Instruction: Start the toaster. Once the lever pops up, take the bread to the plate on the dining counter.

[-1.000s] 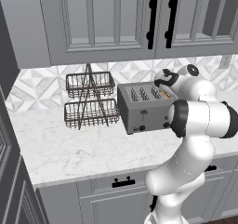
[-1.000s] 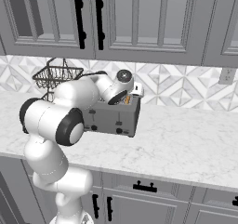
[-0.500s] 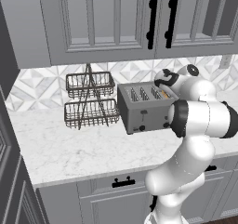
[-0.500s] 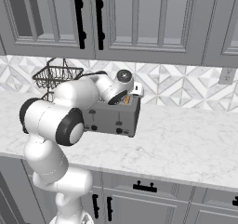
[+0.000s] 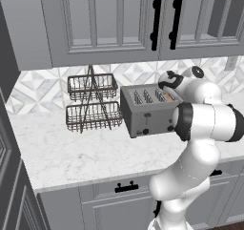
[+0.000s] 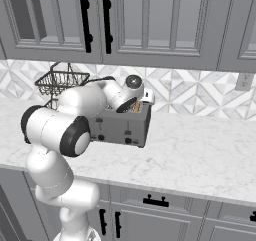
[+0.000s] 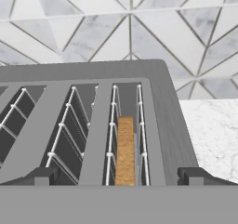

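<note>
Left base view: the white arm rises from the lower right, bends at a dark elbow joint and reaches back over the right end of the toaster (image 5: 145,110), its wrist above the slots. The toaster is a boxy grey metal block with several slots on top and small black knobs on its front; a tan sliver of the bread (image 5: 170,97) shows in the rightmost slot. Just left of it stands a black wire two-tier basket rack (image 5: 92,104). Both sit on a white marble-look counter (image 5: 71,152), with bare surface in front of the toaster up to the counter's front edge. Grey cabinets hang overhead.

Right base view: the arm curls from the lower left, its forearm lying across the toaster (image 6: 123,127). Open counter runs wide to the right of the toaster. The wire rack (image 6: 59,81) stands behind the arm against the tiled backsplash.

Hand view: the gripper (image 7: 118,176) looks down on the toaster (image 7: 162,111), its jaws spread wide and holding nothing, one dark tip on each side of the rightmost slot. The bread (image 7: 124,151) stands on edge deep in that slot between white wire guides, its golden-brown crust facing up.
</note>
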Available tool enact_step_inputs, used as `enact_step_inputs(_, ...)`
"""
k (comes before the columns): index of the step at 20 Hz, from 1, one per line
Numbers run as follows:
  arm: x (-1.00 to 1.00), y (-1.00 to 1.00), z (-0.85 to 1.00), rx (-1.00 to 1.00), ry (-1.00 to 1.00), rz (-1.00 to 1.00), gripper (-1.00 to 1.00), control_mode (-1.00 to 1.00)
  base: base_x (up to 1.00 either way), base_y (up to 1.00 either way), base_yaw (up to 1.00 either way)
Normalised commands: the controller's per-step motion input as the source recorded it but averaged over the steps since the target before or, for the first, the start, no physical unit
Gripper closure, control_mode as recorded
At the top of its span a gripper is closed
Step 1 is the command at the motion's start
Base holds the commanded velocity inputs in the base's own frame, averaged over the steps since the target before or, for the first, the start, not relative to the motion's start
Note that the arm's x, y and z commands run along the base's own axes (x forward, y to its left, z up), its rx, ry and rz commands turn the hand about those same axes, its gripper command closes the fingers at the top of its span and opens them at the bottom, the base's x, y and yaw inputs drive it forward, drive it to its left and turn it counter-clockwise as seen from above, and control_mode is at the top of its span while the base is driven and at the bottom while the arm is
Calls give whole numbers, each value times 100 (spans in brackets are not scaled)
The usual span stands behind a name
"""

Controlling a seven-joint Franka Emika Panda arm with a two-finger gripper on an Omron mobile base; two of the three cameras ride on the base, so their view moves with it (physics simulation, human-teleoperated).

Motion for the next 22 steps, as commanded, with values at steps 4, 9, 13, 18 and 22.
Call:
enact_step_inputs(4,0,0,0,0,0,0,-100,-100,0,0,0)
enact_step_inputs(9,0,0,0,0,0,0,-100,-100,0,0,0)
enact_step_inputs(13,0,0,0,0,0,0,-100,-100,0,0,0)
enact_step_inputs(18,0,0,0,0,0,0,-100,-100,0,0,0)
enact_step_inputs(22,0,0,0,0,0,0,-100,-100,0,0,0)
